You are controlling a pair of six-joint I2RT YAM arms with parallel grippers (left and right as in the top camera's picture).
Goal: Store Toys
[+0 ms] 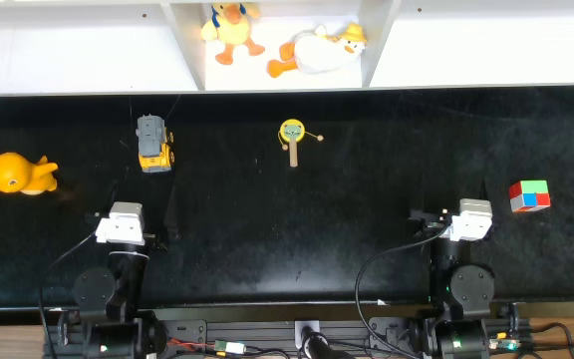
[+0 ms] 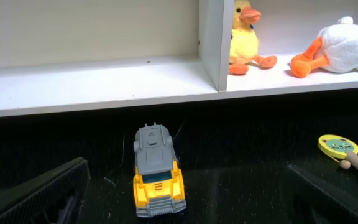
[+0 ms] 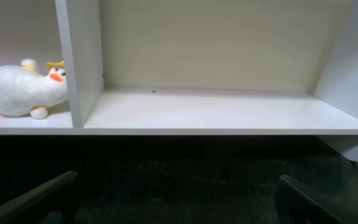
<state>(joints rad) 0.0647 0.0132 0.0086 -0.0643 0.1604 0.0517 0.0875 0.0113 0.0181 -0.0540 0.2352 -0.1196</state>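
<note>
Bench (image 1: 267, 249), left to right:
- Orange duck (image 1: 20, 175) out at far left.
- Left pincer (image 1: 126, 211) spread open and empty, near its base.
- Toy truck (image 1: 153, 143) just ahead of it.
- Yellow duckling (image 1: 230, 30) and white duck (image 1: 319, 48) already in the shelf's (image 1: 88, 50) middle compartment.
- Rattle (image 1: 292, 135) loose mid-bench.
- Right pincer (image 1: 466, 214) open and empty.
- Colour cube (image 1: 529, 195) at far right.

Judged two stored, four left.

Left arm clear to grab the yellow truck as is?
Likely yes: the yellow truck sits straight ahead of the left gripper, its fingers open, only bare table between them.
</note>
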